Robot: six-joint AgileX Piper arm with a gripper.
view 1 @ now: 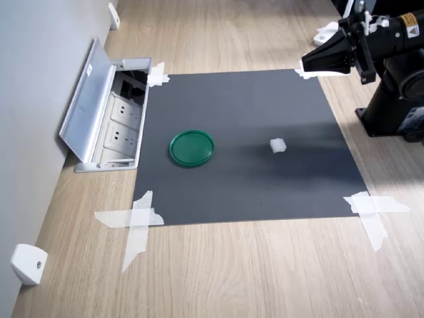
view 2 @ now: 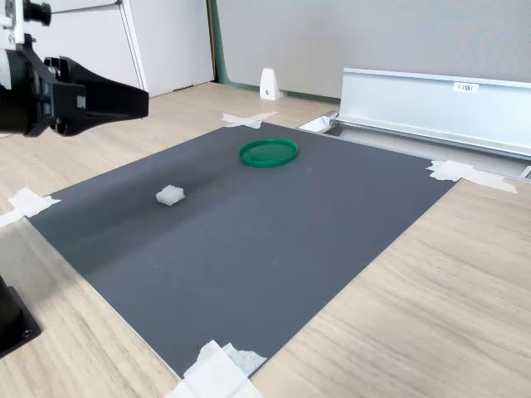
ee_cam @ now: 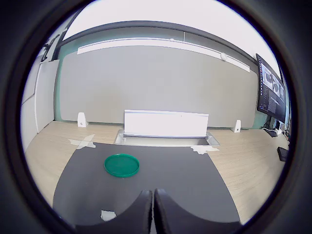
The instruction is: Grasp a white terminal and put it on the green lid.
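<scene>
End effector (view 1: 306, 65): closed, empty, raised
White terminal (view 1: 277, 146): on mat, ungrasped
Green lid (view 1: 191, 147): bare
Next: open, descend

A matt dark-grey mat (view 1: 252, 119), smooth and approx. rubber-like, was seen laid on a wood-grain tabletop (view 1: 252, 271) w/ a light satin finish. The green lid (view 1: 192, 148) looked like smooth, slightly glossy plastic; the white terminal (view 1: 277, 146) like dull, semi-translucent plastic. White tape strips (view 1: 136, 222) appeared papery and creased. The socket box flap (view 1: 86, 99) was brushed metal. The gripper (view 2: 137, 98) was matt black plastic.
</scene>
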